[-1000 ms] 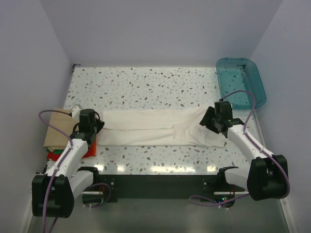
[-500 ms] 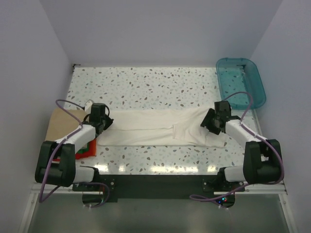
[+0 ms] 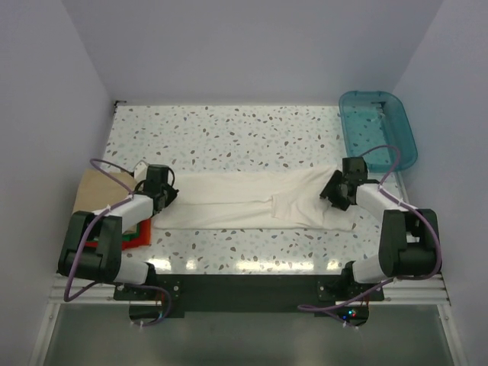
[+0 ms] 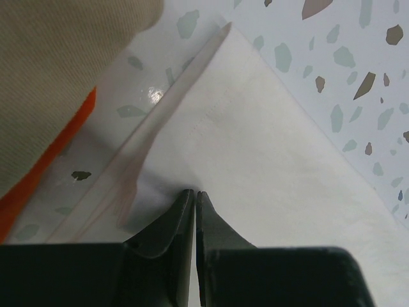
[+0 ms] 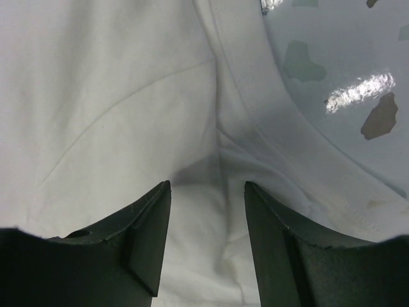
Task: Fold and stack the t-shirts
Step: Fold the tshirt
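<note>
The large white t-shirt lies flat in a long band across the table. My left gripper is at the shirt's left end. In the left wrist view it is shut, tips pressed into the white cloth near its hem. My right gripper is at the shirt's right end. In the right wrist view it is open, jaws straddling a wrinkle of the shirt. The folded tan shirt lies on the red one at the left edge. The green one is mostly hidden.
The teal plastic bin stands at the back right corner. The tan shirt and red shirt lie just left of my left gripper. Walls close in the table at left, back and right.
My left gripper shifted slightly right at the white shirt's left end. My right gripper shifted slightly right and back at the shirt's right end. Both arms now lie lower.
</note>
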